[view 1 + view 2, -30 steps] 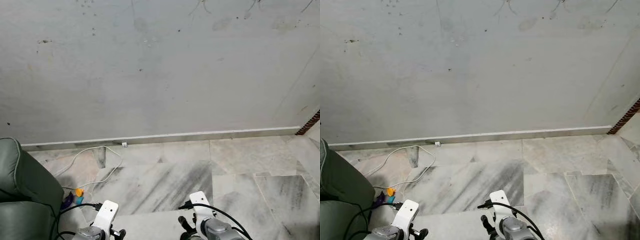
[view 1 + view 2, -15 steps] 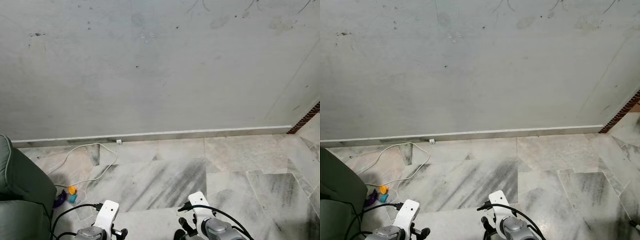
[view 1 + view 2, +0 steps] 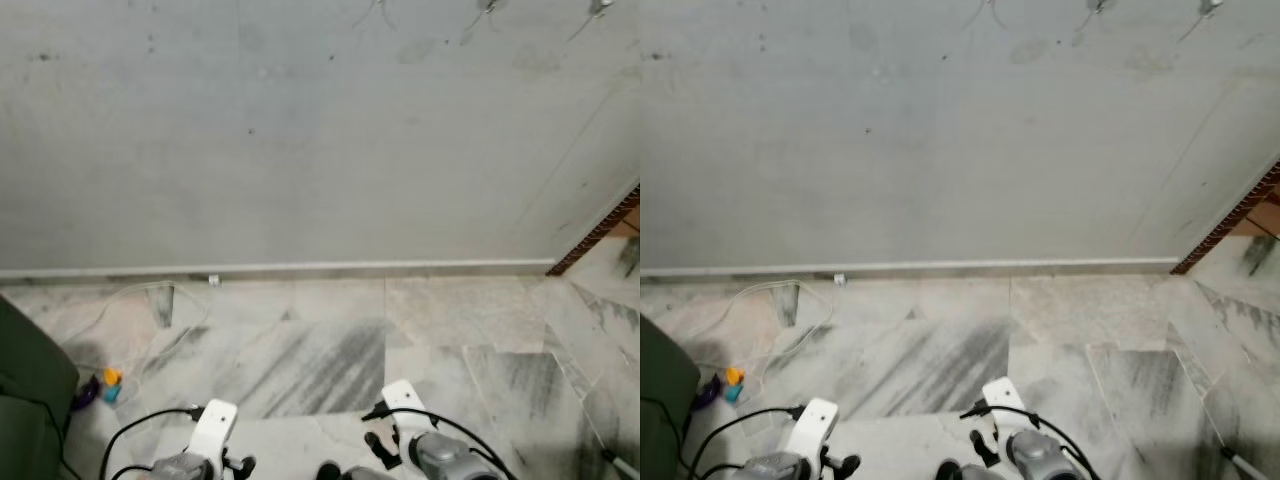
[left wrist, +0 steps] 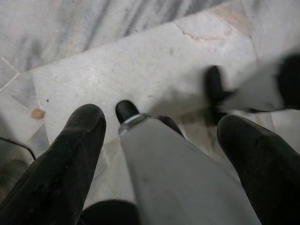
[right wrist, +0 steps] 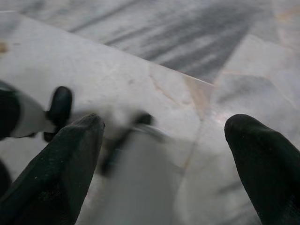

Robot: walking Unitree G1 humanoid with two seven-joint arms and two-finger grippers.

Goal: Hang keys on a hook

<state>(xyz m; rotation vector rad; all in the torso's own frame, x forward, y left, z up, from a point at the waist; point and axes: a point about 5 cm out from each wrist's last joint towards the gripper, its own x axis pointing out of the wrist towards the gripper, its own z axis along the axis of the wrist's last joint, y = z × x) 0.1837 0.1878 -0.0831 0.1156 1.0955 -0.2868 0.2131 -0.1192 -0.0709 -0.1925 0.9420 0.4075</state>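
The robot faces a bare grey wall point(image 3: 300, 150) marked with smudges and small dark specks, with no writing or label that can be read on it. At the very top edge of the wall a few thin wires and small metal fittings point(image 3: 598, 8) hang down; they are too small to tell whether any is a hook, and the keys cannot be made out. A pale skirting strip point(image 3: 350, 268) runs along the foot of the wall, and below it lies a marble floor point(image 3: 320, 350) with grey streaks. A white cable point(image 3: 150, 320) loops across the floor on the left from a small white plug point(image 3: 213, 280) at the skirting, and near it sit small orange, teal and purple pieces point(image 3: 105, 385). A dark green armchair point(image 3: 25, 400) fills the lower left corner, and a strip of brick edging point(image 3: 595, 235) runs at the right. Both silver arms hang low at the bottom of the head views. In the left wrist view the left pincer point(image 4: 161, 136) stands wide, its two black fingers point(image 4: 70, 159) well apart and holding nothing, above the marble and the robot's own grey leg. In the right wrist view the right pincer point(image 5: 164, 136) is likewise spread wide and empty over the floor tiles.
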